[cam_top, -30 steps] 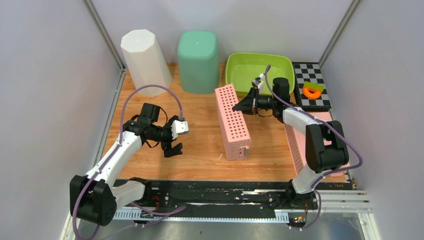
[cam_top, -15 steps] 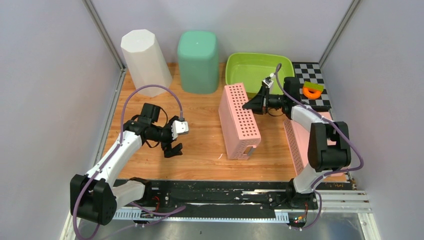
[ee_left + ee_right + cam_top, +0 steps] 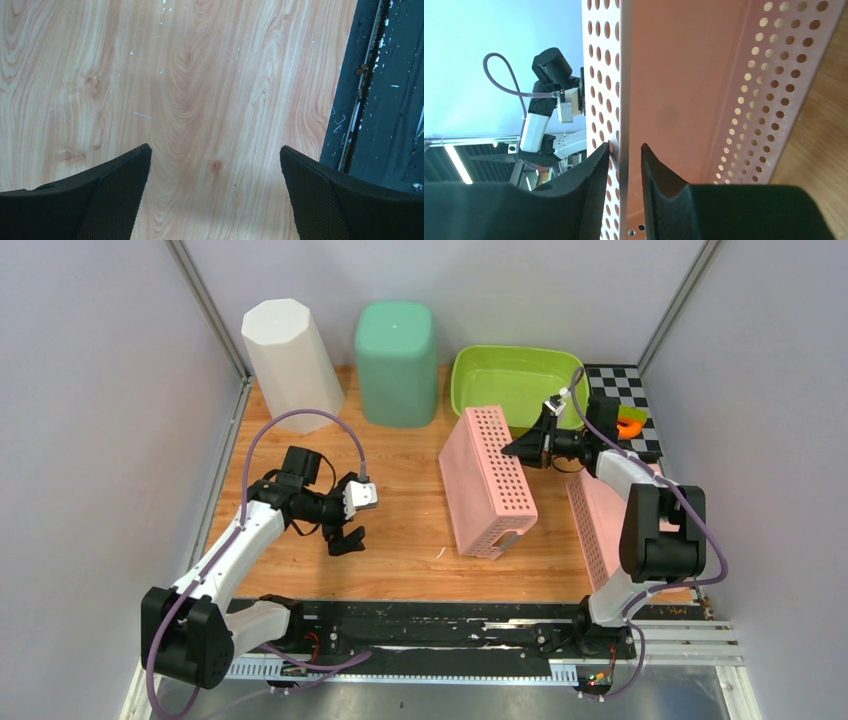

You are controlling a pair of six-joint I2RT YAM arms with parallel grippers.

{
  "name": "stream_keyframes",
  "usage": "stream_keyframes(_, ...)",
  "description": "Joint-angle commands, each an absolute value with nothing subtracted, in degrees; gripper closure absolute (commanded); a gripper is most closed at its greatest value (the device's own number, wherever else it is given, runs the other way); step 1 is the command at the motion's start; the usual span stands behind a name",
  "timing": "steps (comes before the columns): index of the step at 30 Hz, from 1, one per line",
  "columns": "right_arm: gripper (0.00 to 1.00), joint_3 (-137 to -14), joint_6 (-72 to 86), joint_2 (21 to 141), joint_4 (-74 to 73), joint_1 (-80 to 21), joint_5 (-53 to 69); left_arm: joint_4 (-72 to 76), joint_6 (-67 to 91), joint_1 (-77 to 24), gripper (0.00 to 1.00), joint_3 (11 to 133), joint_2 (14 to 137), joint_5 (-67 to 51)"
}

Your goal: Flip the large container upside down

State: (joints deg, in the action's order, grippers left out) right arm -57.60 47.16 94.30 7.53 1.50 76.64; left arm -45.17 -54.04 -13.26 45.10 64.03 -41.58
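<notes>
Right wrist view: the right claw [image 3: 625,152] is nearly closed, with one long wall of the pink container [image 3: 684,100] between its fingers [image 3: 594,175]. One finger touches the outer, holed side of this wall. At the other finger a thin slit remains, so the hold looks loose. Beyond the wall are the smooth inside floor of the container and a second holed wall, with a bit of wood at the right.

In the top view the right claw [image 3: 522,447] has the raised long rim, at its far half. The container [image 3: 488,485] stands about mid-surface [image 3: 400,480], a little to the right. It is tilted on its lower long edge. The plain base faces left and upward, a holed long wall faces up and right, and the open side faces the right arm. A handle slot shows in its near end.

Behind its far end a green tub [image 3: 500,380] stands very near. To the right, a narrow strip of bare wood separates it from a second pink holed piece [image 3: 598,520] under the right arm. To the left there is wide free wood up to the left claw [image 3: 346,537]. This claw is fully open, holds nothing, and hangs over bare wood near the black rail [image 3: 385,90] at the near edge. A mint bin [image 3: 396,360] and a white bin [image 3: 290,355] stand at the far edge, well apart from the container.
</notes>
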Motion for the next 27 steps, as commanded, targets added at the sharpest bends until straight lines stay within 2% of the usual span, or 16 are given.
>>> stream_keyframes(1, 0.68, -58.61, 43.89, 93.88, 3.53, 3.62, 74.01, -45.73, -54.57, -12.83, 0.00, 46.65, 64.26, -42.82)
stream_keyframes(15, 0.62, -60.88, 41.34, 94.26, 0.26, 5.16, 74.35, -45.79, -54.67, -12.83, 0.00, 46.75, 64.71, -42.81)
stream_keyframes(21, 0.54, -61.06, 42.52, 94.10, 0.25, 6.03, 74.76, -45.79, -54.67, -12.83, 0.00, 46.68, 64.77, -42.81)
stream_keyframes(27, 0.50, -61.85, 43.11, 93.79, 0.21, 7.00, 75.23, -45.79, -54.67, -12.83, 0.00, 46.75, 64.82, -42.89)
